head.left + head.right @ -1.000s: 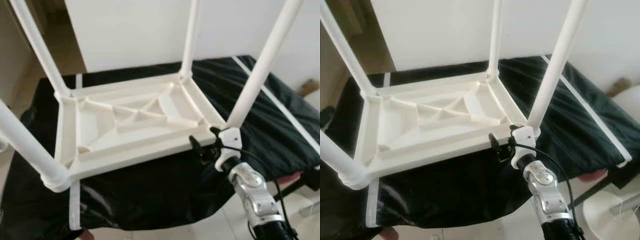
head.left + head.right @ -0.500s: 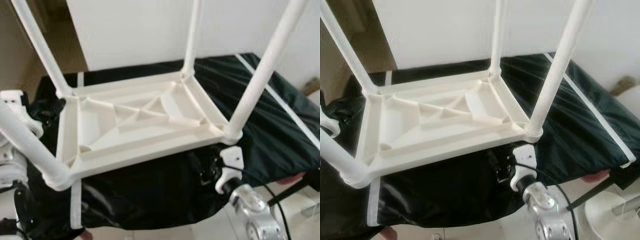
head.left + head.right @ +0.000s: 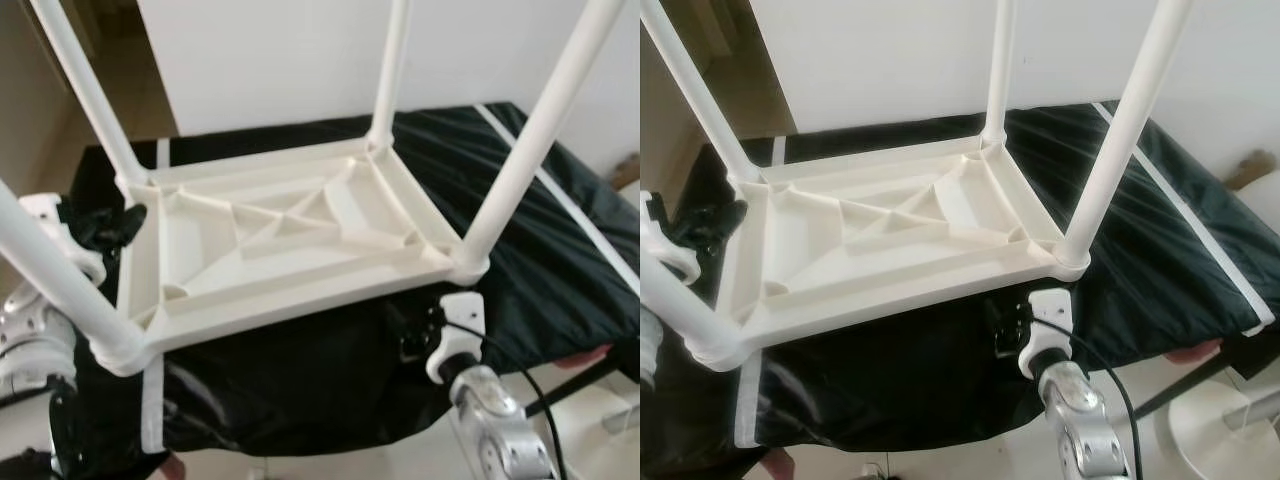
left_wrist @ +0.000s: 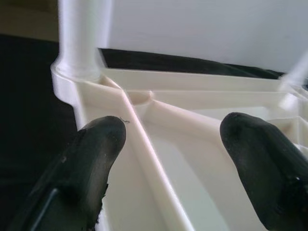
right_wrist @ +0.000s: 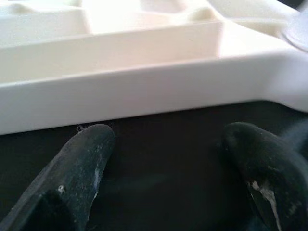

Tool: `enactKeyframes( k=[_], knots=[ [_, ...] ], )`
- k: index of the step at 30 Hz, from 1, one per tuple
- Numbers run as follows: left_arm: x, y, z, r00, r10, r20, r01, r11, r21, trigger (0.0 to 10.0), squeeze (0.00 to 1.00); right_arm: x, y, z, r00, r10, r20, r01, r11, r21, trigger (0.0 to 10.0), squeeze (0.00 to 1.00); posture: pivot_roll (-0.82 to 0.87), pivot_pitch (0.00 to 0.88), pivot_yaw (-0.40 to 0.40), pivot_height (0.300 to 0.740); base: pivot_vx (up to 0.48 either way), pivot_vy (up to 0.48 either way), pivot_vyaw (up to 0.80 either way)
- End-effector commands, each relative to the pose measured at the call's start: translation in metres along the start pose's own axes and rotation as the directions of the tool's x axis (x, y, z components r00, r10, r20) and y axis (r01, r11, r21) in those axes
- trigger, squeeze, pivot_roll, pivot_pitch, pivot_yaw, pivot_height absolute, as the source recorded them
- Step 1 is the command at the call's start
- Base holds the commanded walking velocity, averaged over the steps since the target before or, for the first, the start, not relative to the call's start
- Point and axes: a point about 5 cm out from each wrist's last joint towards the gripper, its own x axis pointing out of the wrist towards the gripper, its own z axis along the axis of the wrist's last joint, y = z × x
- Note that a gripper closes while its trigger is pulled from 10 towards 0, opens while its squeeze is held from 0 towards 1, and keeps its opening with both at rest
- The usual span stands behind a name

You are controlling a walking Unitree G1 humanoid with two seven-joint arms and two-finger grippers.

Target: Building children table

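Observation:
A white plastic children's table lies upside down on a black cover, its ribbed underside facing up. Its legs stand upright at the corners, among them the near right leg and the near left leg. My right gripper hangs open just below the table's front rim, under the near right corner, with only black cover between its fingers. My left gripper is open at the table's left side. Its fingers straddle the rim next to a leg socket.
The black cover has white stripes and drapes over its front edge towards a pale floor. A white wall stands close behind. A round white thing and a dark rod sit low on the right.
My right gripper has dropped from the base of the near right leg to below the front rim. My left arm has come up into view at the table's left side.

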Motion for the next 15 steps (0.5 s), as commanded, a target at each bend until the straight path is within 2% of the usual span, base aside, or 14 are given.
enactKeyframes(
  k=[1, 2, 3, 4, 5, 7, 9, 10, 11, 12, 13, 14, 15],
  knots=[
    [-0.003, -0.03, -0.007, 0.892, -0.452, -0.007, 0.451, 0.892, -0.026, 10.0, 0.0, 0.001, -0.006, -0.004, 0.999, -0.047, -0.013, 0.047, 0.999, 0.0, 10.0, 0.0, 0.01, 0.074, 0.003, 0.74, 0.0, 0.0, 0.0],
    [-0.012, -0.044, -0.022, 0.854, -0.519, -0.028, 0.517, 0.854, -0.05, 10.0, 0.0, 0.007, -0.009, -0.004, 0.996, -0.088, -0.018, 0.088, 0.996, 0.001, 10.0, 0.0, 0.02, 0.076, -0.003, 0.74, 0.0, 0.0, 0.0],
    [-0.017, -0.052, -0.03, 0.836, -0.547, -0.045, 0.545, 0.837, -0.045, 10.0, 0.0, 0.01, -0.01, -0.004, 0.995, -0.101, -0.022, 0.101, 0.995, -0.002, 10.0, 0.0, 0.02, 0.076, -0.003, 0.74, 0.0, 0.0, 0.0],
    [-0.017, -0.052, -0.03, 0.836, -0.547, -0.045, 0.545, 0.837, -0.045, 10.0, 0.0, 0.01, -0.01, -0.004, 0.995, -0.101, -0.022, 0.101, 0.995, -0.002, 10.0, 0.0, 0.02, 0.076, -0.003, 0.74, 0.0, 0.0, 0.0],
    [-0.022, -0.058, -0.036, 0.821, -0.568, -0.059, 0.566, 0.823, -0.047, 10.0, 0.0, 0.011, -0.011, -0.004, 0.993, -0.113, -0.024, 0.113, 0.994, -0.007, 10.0, 0.0, 0.03, 0.076, -0.004, 0.74, 0.0, 0.0, 0.0],
    [-0.022, -0.058, -0.036, 0.821, -0.568, -0.059, 0.566, 0.823, -0.047, 10.0, 0.0, 0.011, -0.011, -0.004, 0.993, -0.113, -0.024, 0.113, 0.994, -0.007, 10.0, 0.0, 0.03, 0.076, -0.004, 0.74, 0.0, 0.0, 0.0],
    [-0.033, -0.074, -0.048, 0.794, -0.605, -0.064, 0.599, 0.796, -0.088, 10.0, 0.0, 0.015, -0.012, -0.005, 0.991, -0.13, -0.028, 0.13, 0.991, -0.003, 10.0, 0.0, 0.03, 0.076, -0.001, 0.74, 0.0, 0.0, 0.0],
    [-0.033, -0.074, -0.048, 0.794, -0.605, -0.064, 0.599, 0.796, -0.088, 10.0, 0.0, 0.015, -0.012, -0.005, 0.991, -0.13, -0.028, 0.13, 0.991, -0.003, 10.0, 0.0, 0.03, 0.076, -0.001, 0.74, 0.0, 0.0, 0.0],
    [-0.04, -0.084, -0.052, 0.78, -0.623, -0.061, 0.615, 0.78, -0.113, 10.0, 0.0, 0.018, -0.012, -0.005, 0.99, -0.141, -0.028, 0.141, 0.99, -0.002, 10.0, 0.0, 0.03, 0.077, 0.001, 0.74, 0.0, 0.0, 0.0],
    [-0.04, -0.084, -0.052, 0.78, -0.623, -0.061, 0.615, 0.78, -0.113, 10.0, 0.0, 0.018, -0.012, -0.005, 0.99, -0.141, -0.028, 0.141, 0.99, -0.002, 10.0, 0.0, 0.03, 0.077, 0.001, 0.74, 0.0, 0.0, 0.0],
    [-0.045, -0.095, -0.055, 0.766, -0.64, -0.056, 0.63, 0.765, -0.135, 10.0, 0.0, 0.021, -0.013, -0.006, 0.988, -0.153, -0.027, 0.153, 0.988, 0.003, 10.0, 0.0, 0.03, 0.075, 0.003, 0.74, 0.0, 0.0, 0.0],
    [-0.045, -0.095, -0.055, 0.766, -0.64, -0.056, 0.63, 0.765, -0.135, 10.0, 0.0, 0.021, -0.013, -0.006, 0.988, -0.153, -0.027, 0.153, 0.988, 0.003, 10.0, 0.0, 0.03, 0.075, 0.003, 0.74, 0.0, 0.0, 0.0],
    [-0.049, -0.106, -0.059, 0.749, -0.66, -0.054, 0.647, 0.746, -0.155, 10.0, 0.0, 0.023, -0.014, -0.005, 0.986, -0.162, -0.027, 0.162, 0.987, 0.006, 10.0, 0.0, 0.04, 0.075, 0.006, 0.74, 0.0, 0.0, 0.0]
  ],
)
